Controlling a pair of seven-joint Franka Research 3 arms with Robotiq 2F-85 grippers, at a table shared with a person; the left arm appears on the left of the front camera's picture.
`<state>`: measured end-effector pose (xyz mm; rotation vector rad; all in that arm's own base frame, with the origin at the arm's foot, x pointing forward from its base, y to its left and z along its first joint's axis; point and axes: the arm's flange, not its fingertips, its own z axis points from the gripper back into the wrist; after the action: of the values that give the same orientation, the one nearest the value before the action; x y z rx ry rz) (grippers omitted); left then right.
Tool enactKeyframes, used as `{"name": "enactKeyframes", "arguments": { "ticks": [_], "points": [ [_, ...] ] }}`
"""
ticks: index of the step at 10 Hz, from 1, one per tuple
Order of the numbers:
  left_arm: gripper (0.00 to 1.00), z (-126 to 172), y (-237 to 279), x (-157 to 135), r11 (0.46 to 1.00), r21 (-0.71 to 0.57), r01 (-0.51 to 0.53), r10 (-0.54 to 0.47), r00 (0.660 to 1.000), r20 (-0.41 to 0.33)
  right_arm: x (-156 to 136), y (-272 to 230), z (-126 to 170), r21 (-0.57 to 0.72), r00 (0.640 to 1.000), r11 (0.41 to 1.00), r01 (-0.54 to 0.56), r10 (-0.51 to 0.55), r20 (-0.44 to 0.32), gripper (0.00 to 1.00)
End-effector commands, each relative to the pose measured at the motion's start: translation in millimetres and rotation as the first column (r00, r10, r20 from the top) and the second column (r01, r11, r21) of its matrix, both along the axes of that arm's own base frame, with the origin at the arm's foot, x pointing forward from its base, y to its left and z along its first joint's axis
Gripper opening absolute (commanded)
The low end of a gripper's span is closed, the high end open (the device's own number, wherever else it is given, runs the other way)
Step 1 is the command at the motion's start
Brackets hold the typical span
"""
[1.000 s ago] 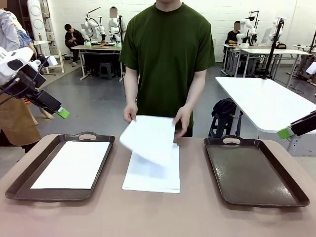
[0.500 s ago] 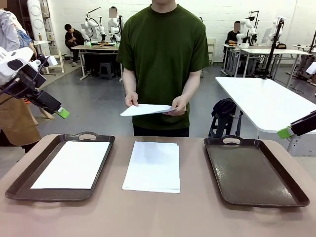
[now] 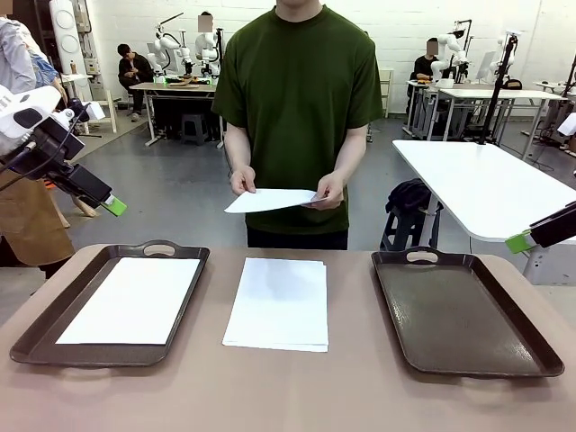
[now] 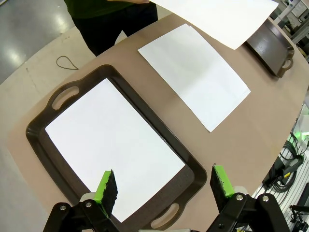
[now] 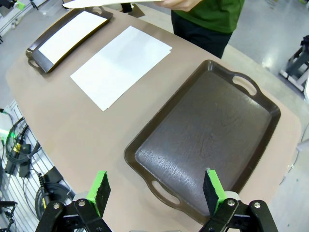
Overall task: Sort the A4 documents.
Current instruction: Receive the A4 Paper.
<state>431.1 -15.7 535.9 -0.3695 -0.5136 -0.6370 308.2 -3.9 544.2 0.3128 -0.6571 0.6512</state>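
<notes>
1. Left end effector (image 4: 163, 184) and right end effector (image 5: 156, 187) both gape wide, empty.
2. Smooth tan worktop (image 3: 288, 391): stack of thin white A4 sheets (image 3: 279, 303) centred, long axis toward the person; single white sheet (image 3: 130, 300) likewise in the dark brown handled left tray (image 3: 36, 335); textured right tray (image 3: 468, 315) opposite.
3. Person's hands (image 3: 329, 191) hold another white sheet (image 3: 270, 199) nearly level; glossy grey floor (image 3: 171, 193) behind.

Left pincer (image 4: 163, 183) at bottom edge, jaws spread, over brown tray (image 4: 155, 124) holding A4 sheet (image 4: 111, 145). Sheet stack (image 4: 198, 72) on desk (image 4: 270, 125), centre-right. Another sheet (image 4: 227, 19) top right.
</notes>
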Motion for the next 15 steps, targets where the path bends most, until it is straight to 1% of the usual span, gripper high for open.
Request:
{"name": "enactKeyframes", "arguments": {
  "ticks": [1, 15],
  "points": [
    [1.00, 0.6, -0.6, -0.4, 1.000, 0.005, 0.002, -0.002, 1.000, 0.007, 0.8, 0.1, -1.5, 0.014, 1.000, 1.000, -0.008, 0.009, -0.004, 1.00],
    [1.00, 0.6, -0.6, -0.4, 1.000, 0.005, 0.002, -0.002, 1.000, 0.007, 0.8, 0.1, -1.5, 0.014, 1.000, 1.000, -0.008, 0.009, -0.004, 1.00]
  ]
}}
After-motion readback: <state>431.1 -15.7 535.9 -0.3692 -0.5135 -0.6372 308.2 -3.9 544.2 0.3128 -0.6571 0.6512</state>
